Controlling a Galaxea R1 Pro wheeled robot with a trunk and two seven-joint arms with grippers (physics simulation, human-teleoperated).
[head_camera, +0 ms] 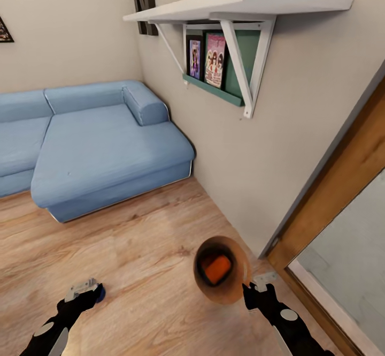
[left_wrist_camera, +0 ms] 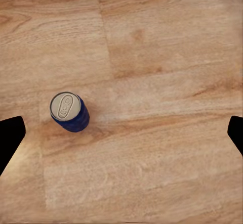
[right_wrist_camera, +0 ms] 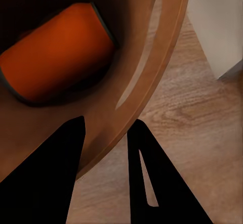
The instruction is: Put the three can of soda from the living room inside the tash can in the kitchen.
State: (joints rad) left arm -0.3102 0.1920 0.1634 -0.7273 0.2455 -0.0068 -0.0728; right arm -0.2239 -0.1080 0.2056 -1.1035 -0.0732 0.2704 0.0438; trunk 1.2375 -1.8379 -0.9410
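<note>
The tash can (head_camera: 241, 267) is a round brown bin, tilted so its mouth faces my head camera, low at the right near the wall. A bright orange can of soda (head_camera: 216, 269) (right_wrist_camera: 55, 52) lies inside it. My right gripper (head_camera: 251, 290) (right_wrist_camera: 106, 128) is shut on the bin's rim (right_wrist_camera: 152, 57), one finger inside and one outside. A dark blue can of soda (left_wrist_camera: 70, 112) with a pale top stands upright on the wood floor. My left gripper (head_camera: 85, 290) (left_wrist_camera: 121, 133) hangs open above it, fingers wide apart, and partly hides the blue can (head_camera: 100, 292) in the head view.
The living room's light-blue corner sofa (head_camera: 101, 147) fills the back left. A white wall shelf (head_camera: 240, 2) with pictures juts out overhead. A wood-framed glass door (head_camera: 342, 184) stands at the right. Bare wood floor (head_camera: 149, 249) lies between sofa and grippers.
</note>
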